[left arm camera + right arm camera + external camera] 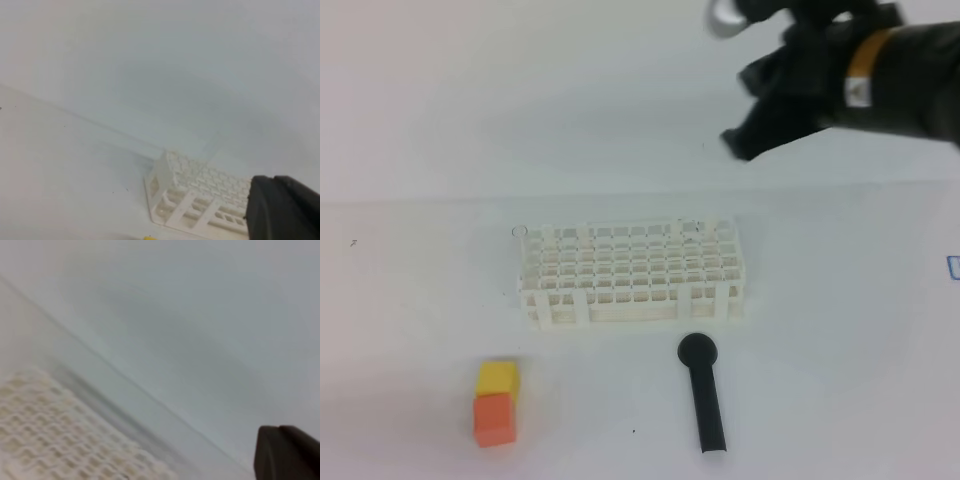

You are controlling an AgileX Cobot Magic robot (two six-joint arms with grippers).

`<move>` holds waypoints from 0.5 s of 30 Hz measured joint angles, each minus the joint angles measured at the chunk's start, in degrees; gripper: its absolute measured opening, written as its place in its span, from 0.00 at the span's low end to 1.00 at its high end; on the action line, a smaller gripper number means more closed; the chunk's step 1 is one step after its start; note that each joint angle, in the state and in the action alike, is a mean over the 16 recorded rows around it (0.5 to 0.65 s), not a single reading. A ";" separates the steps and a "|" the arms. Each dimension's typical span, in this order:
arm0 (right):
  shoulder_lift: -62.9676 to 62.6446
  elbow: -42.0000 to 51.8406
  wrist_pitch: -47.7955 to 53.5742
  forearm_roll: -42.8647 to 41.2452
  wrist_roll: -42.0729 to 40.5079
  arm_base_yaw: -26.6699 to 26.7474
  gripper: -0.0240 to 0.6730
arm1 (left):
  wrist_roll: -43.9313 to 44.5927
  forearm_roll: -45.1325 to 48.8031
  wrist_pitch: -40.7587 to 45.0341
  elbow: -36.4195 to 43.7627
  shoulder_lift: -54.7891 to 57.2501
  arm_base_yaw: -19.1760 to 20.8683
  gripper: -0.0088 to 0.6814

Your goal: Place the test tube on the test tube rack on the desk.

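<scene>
Mid-desk: test tube rack | right tool together, above far edge | left tool together

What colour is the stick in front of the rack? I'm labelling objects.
Black stick, clearest in the exterior high view.

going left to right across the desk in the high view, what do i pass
orange block with yellow block stacked just behind it → test tube rack → black stick → right arm's dark hand, up at the far right above the desk
</scene>
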 joint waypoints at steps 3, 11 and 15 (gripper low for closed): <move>-3.71 3.96 1.73 -3.61 4.90 -3.16 0.03 | 0.24 0.00 0.00 0.00 0.00 0.00 0.01; -19.37 23.74 0.31 -16.90 20.78 -13.97 0.03 | 1.23 0.00 0.00 0.00 0.00 0.00 0.01; -30.11 36.81 -1.16 -23.85 29.88 -19.62 0.03 | 1.72 0.00 0.00 0.00 0.00 0.00 0.01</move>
